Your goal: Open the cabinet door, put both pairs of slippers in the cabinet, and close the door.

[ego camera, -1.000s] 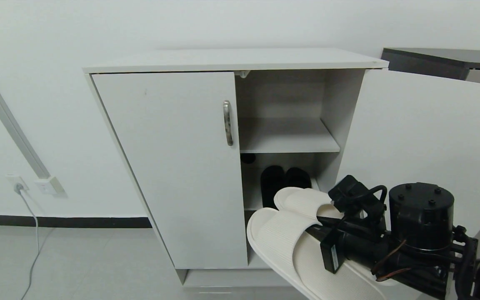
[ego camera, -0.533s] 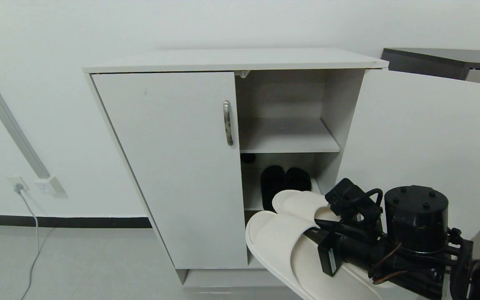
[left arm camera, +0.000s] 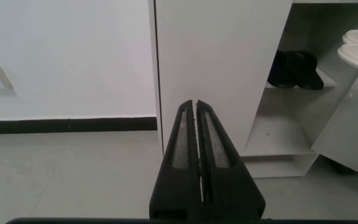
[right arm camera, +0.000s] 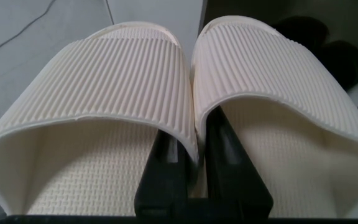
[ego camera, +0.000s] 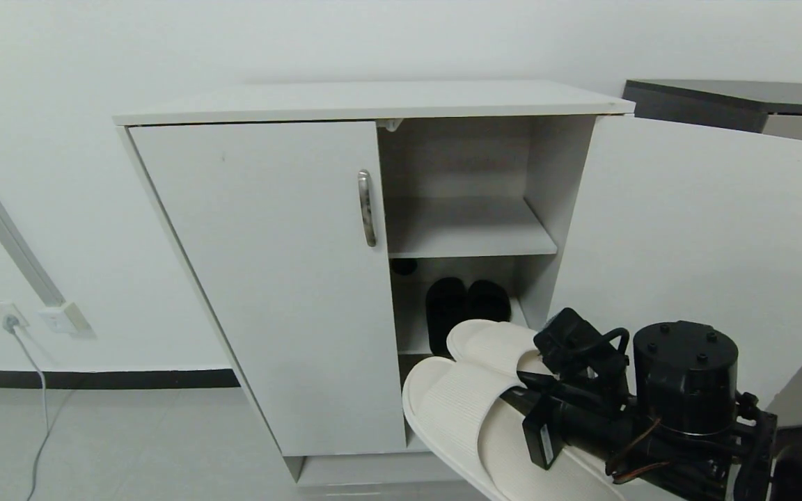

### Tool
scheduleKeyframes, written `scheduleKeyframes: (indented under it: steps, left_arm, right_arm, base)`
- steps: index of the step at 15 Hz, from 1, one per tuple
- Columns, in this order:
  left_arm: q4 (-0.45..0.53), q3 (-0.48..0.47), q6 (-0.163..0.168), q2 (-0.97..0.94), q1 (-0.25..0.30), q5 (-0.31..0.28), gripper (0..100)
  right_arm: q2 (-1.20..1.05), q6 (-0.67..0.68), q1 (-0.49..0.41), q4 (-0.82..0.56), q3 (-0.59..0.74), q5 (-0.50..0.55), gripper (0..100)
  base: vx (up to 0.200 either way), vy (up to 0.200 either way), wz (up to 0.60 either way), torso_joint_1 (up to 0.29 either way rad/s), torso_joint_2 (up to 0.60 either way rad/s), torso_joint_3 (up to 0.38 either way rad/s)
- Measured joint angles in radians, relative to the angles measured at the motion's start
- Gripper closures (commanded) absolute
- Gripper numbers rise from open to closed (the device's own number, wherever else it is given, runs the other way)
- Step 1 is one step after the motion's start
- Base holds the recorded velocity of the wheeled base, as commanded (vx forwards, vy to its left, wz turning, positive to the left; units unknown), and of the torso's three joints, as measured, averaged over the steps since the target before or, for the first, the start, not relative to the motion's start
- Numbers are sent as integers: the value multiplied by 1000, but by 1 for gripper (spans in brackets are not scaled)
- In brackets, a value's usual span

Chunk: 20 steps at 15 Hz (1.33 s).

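Note:
The white cabinet [ego camera: 255, 278] has its left door closed and its right door [ego camera: 693, 236] swung open. A pair of black slippers [ego camera: 467, 306] sits on the middle shelf, toes outward. My right gripper [right arm camera: 194, 171] is shut on the pair of white slippers [ego camera: 464, 403], one finger inside each, pinching their inner walls together. It holds them just in front of the open compartment, toes toward the shelves, below and in front of the black slippers [right arm camera: 328, 53]. My left gripper [left arm camera: 196, 109] is shut on nothing, low in front of the closed left door [left arm camera: 222, 68].
The open door stands close to the right arm's right side. A wall socket [ego camera: 8, 323] with a hanging cable and a switch box [ego camera: 60, 316] are at the left. A dark cabinet top [ego camera: 735, 97] lies behind on the right. Bare floor [ego camera: 129, 445] spreads to the left.
The head camera has shifted, so the cabinet sits a little further left. The right gripper with the white slippers has sunk slightly.

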State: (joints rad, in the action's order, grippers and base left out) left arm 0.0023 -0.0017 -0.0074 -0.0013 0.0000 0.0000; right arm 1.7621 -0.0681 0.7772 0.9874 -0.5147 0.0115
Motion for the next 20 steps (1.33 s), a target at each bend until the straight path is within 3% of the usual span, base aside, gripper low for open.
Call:
scheduleKeyframes:
  steps: [3,5,8,12,17,20]
  left_arm:
    - [-1,0,0,0,0,0,100]
    - [-1,0,2,0,1,0,100]
    - [0,0,6,0,1,-4,100]
    - [0,0,6,0,2,-6,100]
    - [1,0,7,0,0,-6,100]
    - [1,0,6,0,2,-6,100]
  right_arm:
    - [14,-3,3,9,1,5,100]
    - [34,10,13,16,-23,68,100]
    - [77,95,61,5,-117,350,100]
    - [124,156,105,-135,-248,520,100]
    - [141,278,133,-463,-525,792,100]
    - [154,245,135,-513,-674,853,100]
  base:
    - [0,0,0,0,0,0]
    - [0,0,0,0,0,0]
    - [0,0,0,0,0,0]
    - [0,0,0,0,0,0]
    - [0,0,0,0,0,0]
    - [0,0,0,0,0,0]
